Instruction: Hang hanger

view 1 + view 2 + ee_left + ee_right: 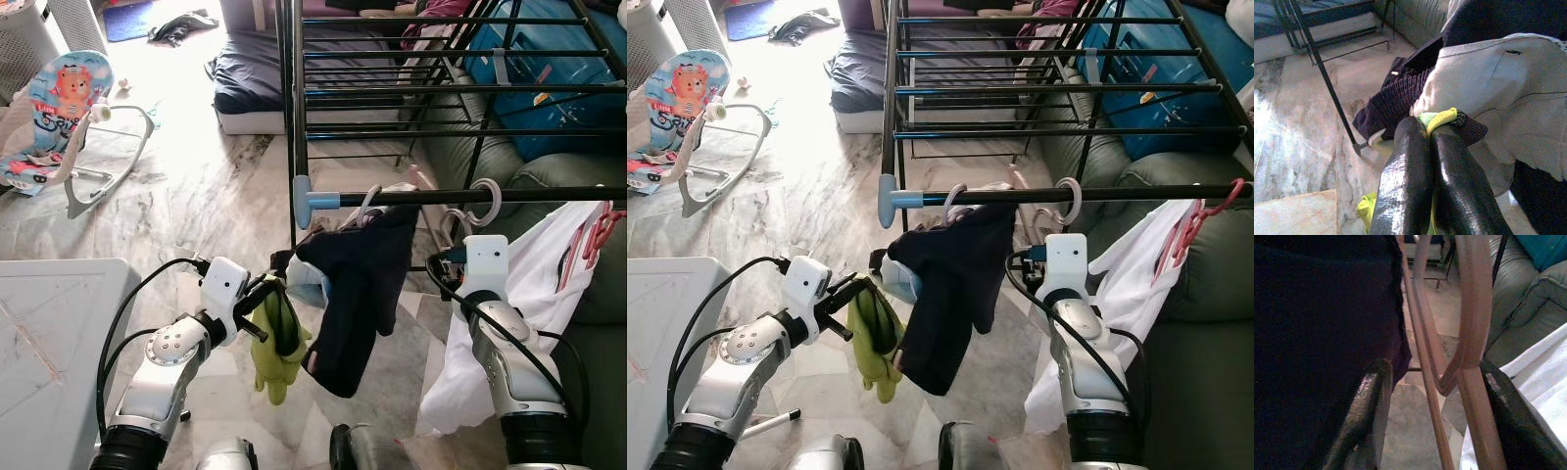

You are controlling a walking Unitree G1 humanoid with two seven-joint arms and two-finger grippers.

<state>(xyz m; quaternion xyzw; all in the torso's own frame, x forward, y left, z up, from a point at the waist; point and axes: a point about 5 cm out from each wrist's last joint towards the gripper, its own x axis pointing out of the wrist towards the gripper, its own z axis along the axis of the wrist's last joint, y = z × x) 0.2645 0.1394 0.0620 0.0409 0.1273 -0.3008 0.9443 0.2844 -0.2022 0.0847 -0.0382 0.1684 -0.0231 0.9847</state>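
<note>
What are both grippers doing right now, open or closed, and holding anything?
Left gripper: shut on the yellow-green cloth.
Right gripper: open, fingers either side of the pink hanger.

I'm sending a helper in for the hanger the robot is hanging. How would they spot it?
Find the black drying rack and follow its front rail. The pale pink hanger hooks there above the right gripper, between a dark garment and a white one.

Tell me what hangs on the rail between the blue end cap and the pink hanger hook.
A dark garment on a white hook, between blue end cap and pink hanger hook; seen in both eye views.
</note>
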